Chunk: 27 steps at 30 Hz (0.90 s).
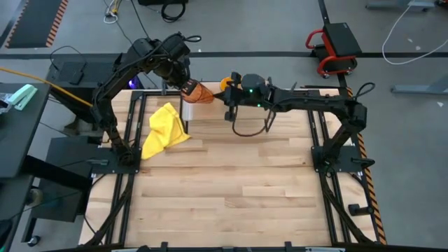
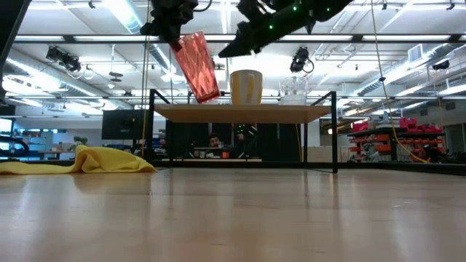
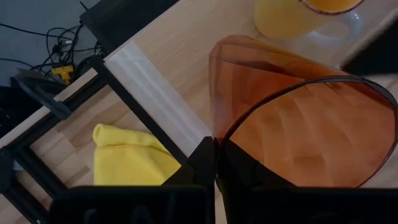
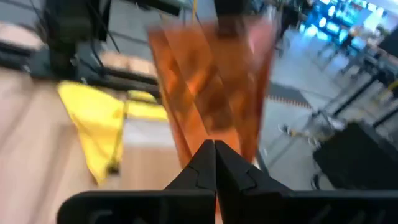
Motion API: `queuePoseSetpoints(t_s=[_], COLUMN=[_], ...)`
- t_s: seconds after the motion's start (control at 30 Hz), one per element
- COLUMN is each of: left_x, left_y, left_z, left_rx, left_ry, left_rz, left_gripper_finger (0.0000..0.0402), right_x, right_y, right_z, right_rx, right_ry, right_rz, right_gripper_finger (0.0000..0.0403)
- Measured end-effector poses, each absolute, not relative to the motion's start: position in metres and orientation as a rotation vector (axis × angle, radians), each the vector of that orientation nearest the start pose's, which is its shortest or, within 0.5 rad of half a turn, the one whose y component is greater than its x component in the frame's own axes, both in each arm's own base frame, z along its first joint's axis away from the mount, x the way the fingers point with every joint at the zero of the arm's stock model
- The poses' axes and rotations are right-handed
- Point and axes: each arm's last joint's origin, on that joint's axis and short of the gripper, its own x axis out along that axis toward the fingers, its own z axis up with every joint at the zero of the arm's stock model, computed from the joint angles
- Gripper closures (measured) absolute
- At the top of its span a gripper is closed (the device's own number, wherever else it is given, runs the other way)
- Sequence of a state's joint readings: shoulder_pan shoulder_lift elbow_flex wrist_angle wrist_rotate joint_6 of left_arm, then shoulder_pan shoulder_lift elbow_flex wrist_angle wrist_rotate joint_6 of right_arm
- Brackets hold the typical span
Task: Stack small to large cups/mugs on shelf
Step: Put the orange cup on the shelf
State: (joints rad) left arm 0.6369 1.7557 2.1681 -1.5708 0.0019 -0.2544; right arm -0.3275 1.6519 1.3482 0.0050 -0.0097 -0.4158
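The brown-orange ribbed tumbler [image 2: 198,65] hangs tilted over the left end of the shelf [image 2: 244,113], held by my left gripper [image 3: 214,146], which is shut on it. On the shelf stand the orange mug [image 2: 246,87] and, right of it, the clear cup [image 2: 293,91]. My right gripper [image 4: 214,148] is shut and hovers above the shelf just right of the tumbler [image 4: 211,87]. It stands apart from the tumbler in the low view. My left gripper pinches the tumbler's wall at its rim [image 3: 219,127], one finger [image 3: 239,171] inside the opening and the other outside. It comes from above and the table's left. The tumbler is lifted clear and tilted, its base [image 2: 208,94] lowest, just above the shelf board.
A crumpled yellow cloth [image 1: 164,129] lies on the tabletop left of the shelf's white edge [image 3: 155,81]. The mug [image 1: 225,82] stands close to the tumbler [image 1: 198,92]. Black frame rails [image 1: 126,161] run along the table's left and right sides. Wooden tabletop [image 1: 231,189] stretches toward the near edge.
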Motion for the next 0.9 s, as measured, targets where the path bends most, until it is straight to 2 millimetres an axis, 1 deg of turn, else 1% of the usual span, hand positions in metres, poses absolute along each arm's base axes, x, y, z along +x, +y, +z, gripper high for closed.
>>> queuePoseSetpoints(t_s=[0.07,0.17,0.43,0.7,0.9], left_x=[0.247,0.247,0.249,0.25,0.25], left_y=[0.183,0.183,0.181,0.179,0.179], left_z=[0.428,0.428,0.428,0.428,0.428], left_rx=[-0.59,-0.59,-0.59,-0.613,-0.62], left_ry=[1.047,1.046,1.046,1.04,1.038], left_rz=[0.706,0.705,0.696,0.681,0.686], left_gripper_finger=[0.039,0.039,0.039,0.039,0.039], right_x=[0.364,0.362,0.368,0.369,0.369], right_y=[-0.129,-0.131,-0.137,-0.145,-0.145], right_z=[0.323,0.327,0.317,0.313,0.314], right_rx=[-0.357,-0.353,-0.339,-0.316,-0.314], right_ry=[0.339,0.32,0.334,0.327,0.316], right_rz=[-0.249,-0.241,-0.244,-0.267,-0.27], right_gripper_finger=[0.0401,0.0401,0.0401,0.0401,0.0401])
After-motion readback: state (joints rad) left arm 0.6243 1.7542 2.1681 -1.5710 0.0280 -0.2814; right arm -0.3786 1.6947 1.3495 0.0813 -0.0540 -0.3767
